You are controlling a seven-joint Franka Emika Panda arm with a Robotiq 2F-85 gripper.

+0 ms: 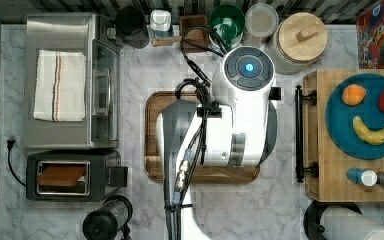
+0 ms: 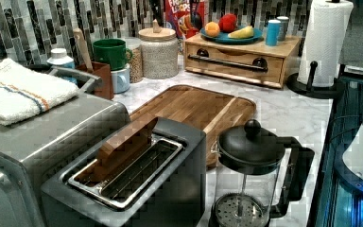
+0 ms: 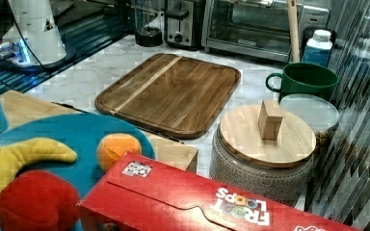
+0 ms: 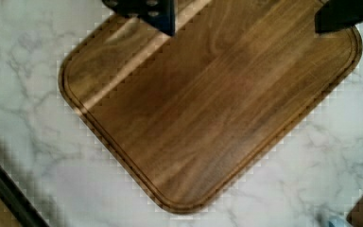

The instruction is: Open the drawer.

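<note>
The drawer (image 2: 236, 60) is a light-wood box front with a long black bar handle (image 2: 227, 63), sitting flush in its box at the back of the left view. In the top view the handle (image 1: 299, 132) runs along the box's left face at the top view's right. My gripper (image 4: 246, 14) hangs open above the dark walnut tray (image 4: 208, 109), its two dark fingertips (image 4: 146, 12) wide apart with nothing between them. A dark bar, likely the handle (image 4: 2, 187), shows at a corner of the wrist view. The white arm (image 1: 240, 115) covers the tray's middle in the top view.
A blue plate (image 1: 340, 117) with fruit and two shakers (image 1: 362, 176) sit on the drawer box. A paper towel roll (image 2: 324, 40) stands beside it. Jars (image 1: 300, 40), a green mug (image 1: 226, 22), a toaster oven (image 1: 70, 82), a toaster (image 1: 70, 175) and a French press (image 2: 250, 175) ring the marble counter (image 1: 135, 205).
</note>
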